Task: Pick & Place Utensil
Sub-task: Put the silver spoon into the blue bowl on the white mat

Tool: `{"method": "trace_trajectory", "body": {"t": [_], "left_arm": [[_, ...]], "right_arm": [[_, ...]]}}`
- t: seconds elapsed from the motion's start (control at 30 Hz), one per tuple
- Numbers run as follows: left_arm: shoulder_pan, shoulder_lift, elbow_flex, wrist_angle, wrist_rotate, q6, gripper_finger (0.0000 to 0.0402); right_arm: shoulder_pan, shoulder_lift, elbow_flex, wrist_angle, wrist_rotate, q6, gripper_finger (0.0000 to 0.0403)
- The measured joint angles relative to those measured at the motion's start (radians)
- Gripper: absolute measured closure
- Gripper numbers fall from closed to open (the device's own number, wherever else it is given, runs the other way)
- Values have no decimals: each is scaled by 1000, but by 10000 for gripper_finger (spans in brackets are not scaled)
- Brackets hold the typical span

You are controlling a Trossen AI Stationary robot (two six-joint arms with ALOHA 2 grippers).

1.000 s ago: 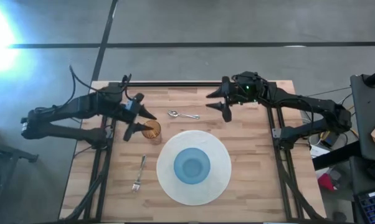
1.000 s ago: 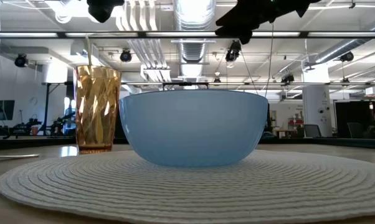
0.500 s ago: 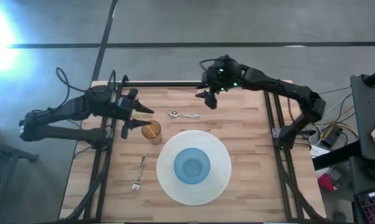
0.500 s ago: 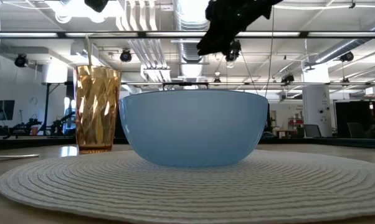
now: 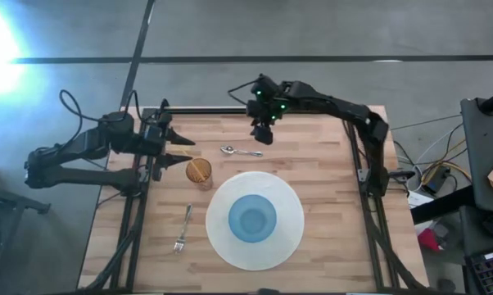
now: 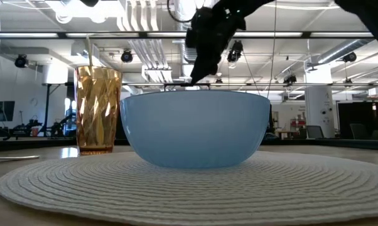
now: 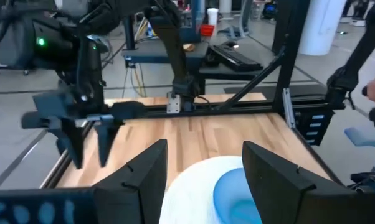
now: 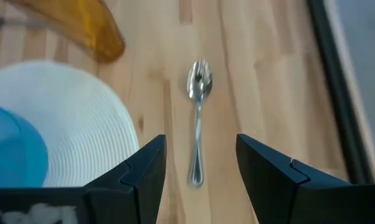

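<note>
A metal spoon [image 5: 241,151] lies flat on the wooden table [image 5: 328,205] near its far edge, and it also shows between the finger pads in the right wrist view [image 8: 198,124]. My right gripper [image 5: 260,136] hovers open well above the spoon, tipped downward and touching nothing. A fork [image 5: 183,228] lies left of the white round placemat [image 5: 289,246], which carries a blue bowl [image 5: 252,218]. An amber glass [image 5: 199,172] stands upright beside the mat. My left gripper [image 5: 185,150] stays open and level, just left of the glass and clear of it.
The bowl [image 6: 195,129] and the glass [image 6: 98,110] fill the low view, with my right gripper [image 6: 201,59] dark above them. Black frame rails run along the table's left, right and far edges [image 5: 230,110]. Bare wood lies right of the mat.
My right gripper has swept along the far edge toward the table's left, tipping from nearly level to slanting down, and now hangs over the spoon. My left gripper has drawn back from the glass toward the left edge. Both stay open; no object has moved.
</note>
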Motion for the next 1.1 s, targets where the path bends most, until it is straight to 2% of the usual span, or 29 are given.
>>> {"method": "trace_trajectory", "body": {"t": [0.27,0.4,0.53,0.83,1.1], "left_arm": [[0,-15,1,-48,-18,0,202],[0,-16,0,-55,-21,5,202],[0,-19,0,-79,-30,8,202],[0,-23,-2,-106,-51,11,202],[0,-30,-1,-133,-67,10,202]], "right_arm": [[35,186,182,-198,20,-66,213],[72,259,257,-239,93,-132,213],[99,318,309,-243,104,-170,213],[113,414,387,-246,111,-151,213],[117,460,387,-248,162,-104,213]]}}
